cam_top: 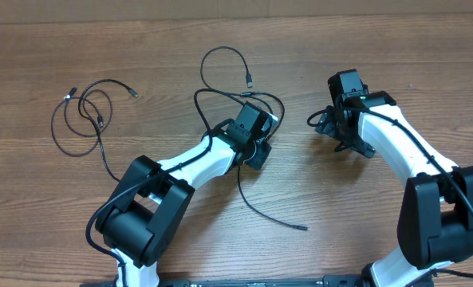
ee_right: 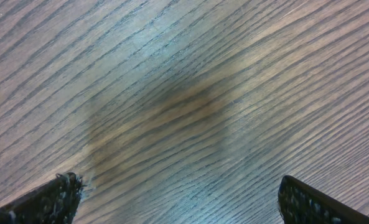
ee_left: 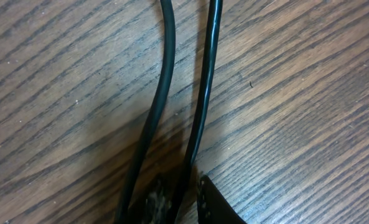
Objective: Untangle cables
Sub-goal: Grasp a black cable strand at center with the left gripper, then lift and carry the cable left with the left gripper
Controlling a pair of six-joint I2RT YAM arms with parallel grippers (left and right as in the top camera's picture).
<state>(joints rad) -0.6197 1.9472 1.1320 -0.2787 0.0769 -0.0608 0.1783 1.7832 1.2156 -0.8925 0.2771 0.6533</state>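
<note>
The left gripper (ee_left: 179, 198) pinches one strand of the central cable (ee_left: 208, 74) between nearly closed fingers (ee_left: 214, 204). A second strand (ee_left: 164, 81) runs just beside them, outside the grip. A looped cable (cam_top: 80, 119) lies well off to this gripper's left. The right gripper (ee_right: 181, 196) is spread wide above the wooden table (ee_right: 184, 93).

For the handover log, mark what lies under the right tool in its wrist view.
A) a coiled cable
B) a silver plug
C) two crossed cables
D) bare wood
D: the right tool stands wide open over the table, only bare wood grain between its tips.
</note>
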